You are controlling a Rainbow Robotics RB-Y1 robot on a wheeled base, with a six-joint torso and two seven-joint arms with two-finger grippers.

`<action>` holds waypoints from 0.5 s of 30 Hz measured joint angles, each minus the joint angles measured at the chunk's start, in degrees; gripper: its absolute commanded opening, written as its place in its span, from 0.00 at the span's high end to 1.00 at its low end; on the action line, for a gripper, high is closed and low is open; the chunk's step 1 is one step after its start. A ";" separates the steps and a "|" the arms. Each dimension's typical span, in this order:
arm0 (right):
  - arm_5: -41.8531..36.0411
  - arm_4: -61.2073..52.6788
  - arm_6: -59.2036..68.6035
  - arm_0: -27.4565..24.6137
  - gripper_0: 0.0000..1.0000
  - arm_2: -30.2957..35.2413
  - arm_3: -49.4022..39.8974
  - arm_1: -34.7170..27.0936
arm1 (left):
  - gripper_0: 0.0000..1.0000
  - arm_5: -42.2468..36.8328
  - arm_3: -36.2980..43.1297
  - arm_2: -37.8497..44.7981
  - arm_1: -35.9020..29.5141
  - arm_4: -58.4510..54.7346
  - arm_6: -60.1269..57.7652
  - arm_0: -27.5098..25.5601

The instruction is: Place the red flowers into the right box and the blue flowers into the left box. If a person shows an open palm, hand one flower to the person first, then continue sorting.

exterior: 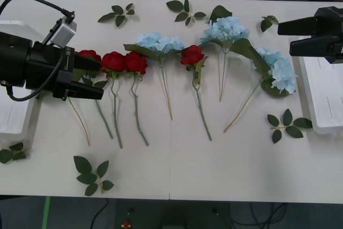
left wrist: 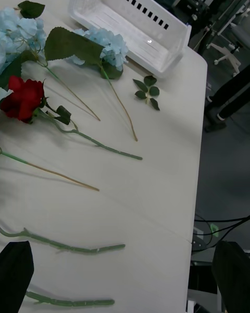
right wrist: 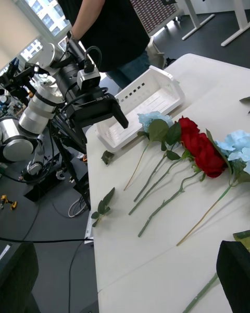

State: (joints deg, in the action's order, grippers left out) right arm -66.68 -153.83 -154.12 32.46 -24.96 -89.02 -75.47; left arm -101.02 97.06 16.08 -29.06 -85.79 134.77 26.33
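White desk [exterior: 214,170] is used as the landmark. Red flowers [exterior: 124,61] are laid in a row across its middle w/ blooms toward the far edge and stems toward the near edge: three are grouped on the robot's-left part, blooms touching or nearly so, and a fourth [exterior: 191,54] is set near the centre, apart from them. Blue flowers [exterior: 159,42] are mixed into the same row: one between the grouped reds and the lone red, another [exterior: 228,28] beyond it, a third [exterior: 280,68] nearest the right end. None are inside either tray.

Left box [exterior: 13,116] is placed at the desk's left end, largely hidden behind the left arm; right box [exterior: 321,95] at the right end. Loose leaf sprigs [exterior: 92,174] are scattered over the desk, incl. near the front and far edges.

Left gripper [exterior: 86,81] is held over the left part, beside the leftmost red bloom, black fingers [left wrist: 15,271] spread apart, nothing between them. Right gripper [exterior: 286,36] is held above the right end, over the right box's far side, fingers [right wrist: 234,271] parted, nothing gripped.
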 measured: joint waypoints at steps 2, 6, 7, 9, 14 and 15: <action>0.00 0.00 0.00 0.00 0.00 0.00 0.00 0.00 | 0.00 0.00 0.39 -0.95 -1.22 0.00 -0.04 0.36; 0.00 0.06 0.00 -0.15 0.00 -0.09 0.03 0.02 | 0.00 0.00 1.41 -4.04 -4.92 0.00 -2.51 2.67; 0.00 0.07 0.00 -0.79 0.00 -0.43 0.07 0.03 | 0.00 0.00 1.50 -5.00 -6.06 0.00 -3.96 3.51; 0.17 0.04 0.00 -2.56 0.00 -1.24 0.09 0.05 | 0.00 0.04 1.55 -6.73 -8.34 -0.06 -8.01 4.72; 1.80 0.17 0.00 -4.10 0.00 -2.77 0.10 -0.35 | 0.00 5.06 1.60 -12.84 -15.67 -3.12 -24.14 5.43; 2.10 0.54 0.00 -4.10 0.00 -2.97 0.07 -0.61 | 0.00 6.61 1.61 -14.65 -17.46 -3.70 -26.93 5.43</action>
State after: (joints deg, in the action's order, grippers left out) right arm -64.58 -153.29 -154.12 28.36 -27.93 -88.95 -76.08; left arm -94.41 98.68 1.43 -46.53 -89.49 107.84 31.77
